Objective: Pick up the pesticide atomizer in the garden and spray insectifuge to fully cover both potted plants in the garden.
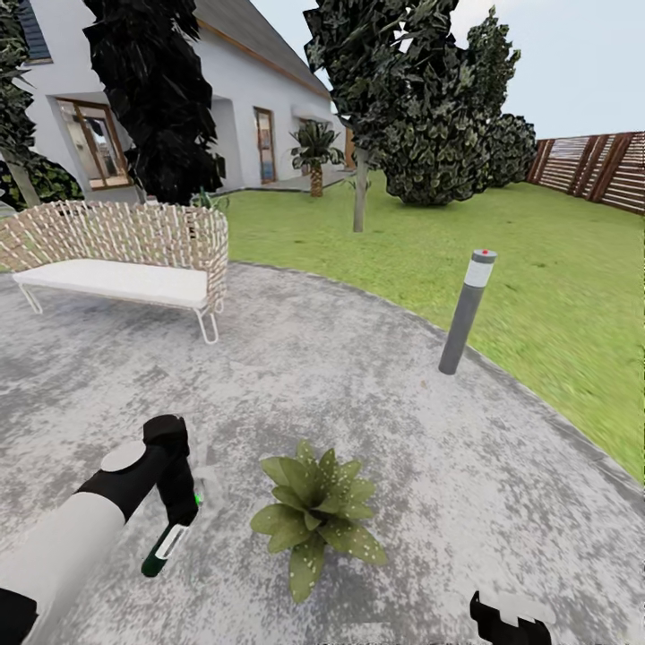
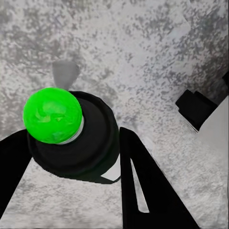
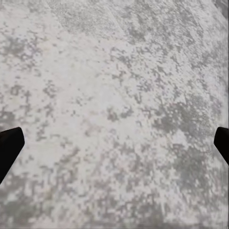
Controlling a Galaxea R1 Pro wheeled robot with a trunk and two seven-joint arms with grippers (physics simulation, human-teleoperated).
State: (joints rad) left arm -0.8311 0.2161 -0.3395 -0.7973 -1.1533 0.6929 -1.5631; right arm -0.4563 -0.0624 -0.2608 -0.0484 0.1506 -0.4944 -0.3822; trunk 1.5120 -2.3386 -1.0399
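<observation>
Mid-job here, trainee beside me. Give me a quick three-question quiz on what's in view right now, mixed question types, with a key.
1. True or false: the left gripper is shut on the pesticide atomizer.
2. Multiple choice: the potted plant stands on A) the lawn, B) the paved patio, C) the bench.
3. Fill in: in the head view the grey bollard light stands near the patio's edge, next to the ____.

Key
1. True: the left wrist view shows the fingers either side of the bottle's dark body and green top.
2. B, with the atomizer held just beside it.
3. Lawn.
</observation>
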